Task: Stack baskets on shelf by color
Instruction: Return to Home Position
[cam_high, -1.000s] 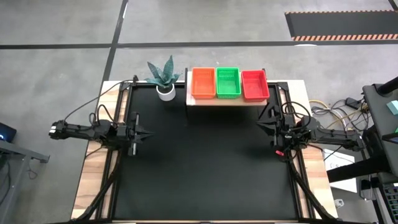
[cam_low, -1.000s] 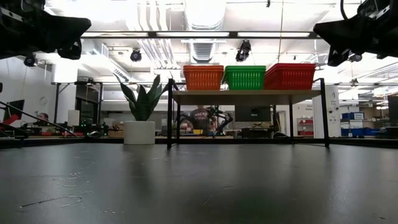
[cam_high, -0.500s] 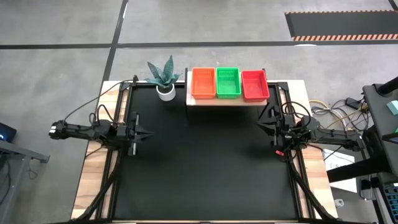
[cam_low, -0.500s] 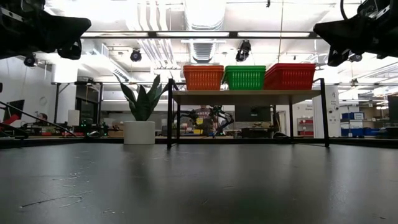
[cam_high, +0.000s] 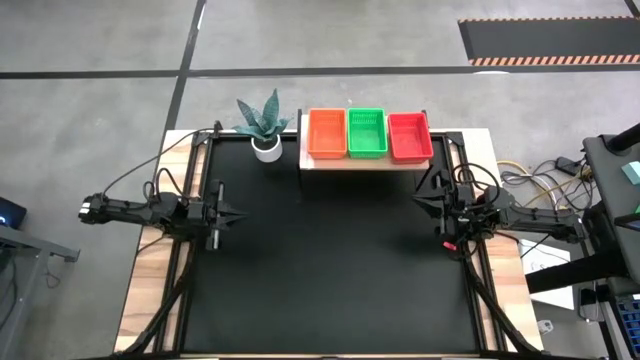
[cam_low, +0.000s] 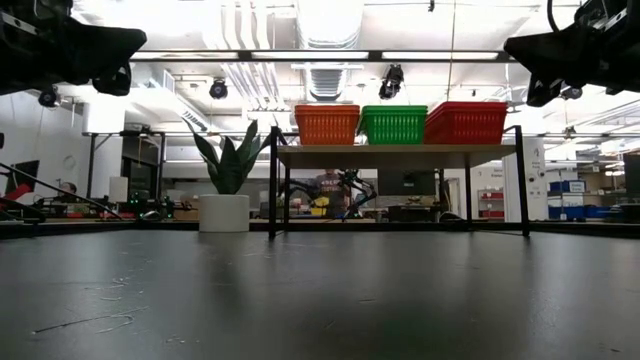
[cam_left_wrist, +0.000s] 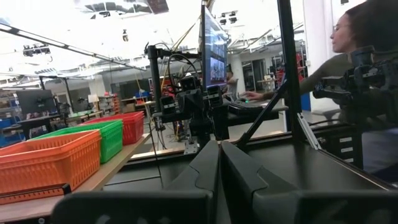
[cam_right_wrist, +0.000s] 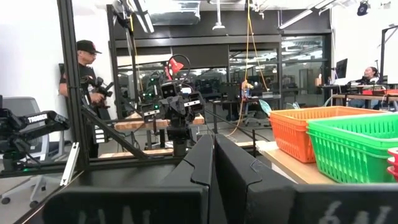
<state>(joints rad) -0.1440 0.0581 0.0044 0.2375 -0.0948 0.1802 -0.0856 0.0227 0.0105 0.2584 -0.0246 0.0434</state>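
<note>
Hanging above the big black mat-covered table (cam_high: 320, 280), the left gripper (cam_high: 238, 213) at its left edge and the right gripper (cam_high: 421, 194) at its right edge point inward, each with fingers pressed together on nothing. Farther back, the pale-wood shelf on black legs (cam_high: 360, 163) carries three stacks side by side: orange plastic mesh baskets (cam_high: 326, 133) left, green baskets (cam_high: 366, 132) middle, red baskets (cam_high: 409, 136) right. A potted green plant (cam_high: 264, 124) stands just left of the shelf.

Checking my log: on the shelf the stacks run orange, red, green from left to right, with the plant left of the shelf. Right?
No: the high view shows the green stack in the middle and the red stack at the right end. The orange stack is leftmost on the shelf, and the plant stands left of it.
</note>
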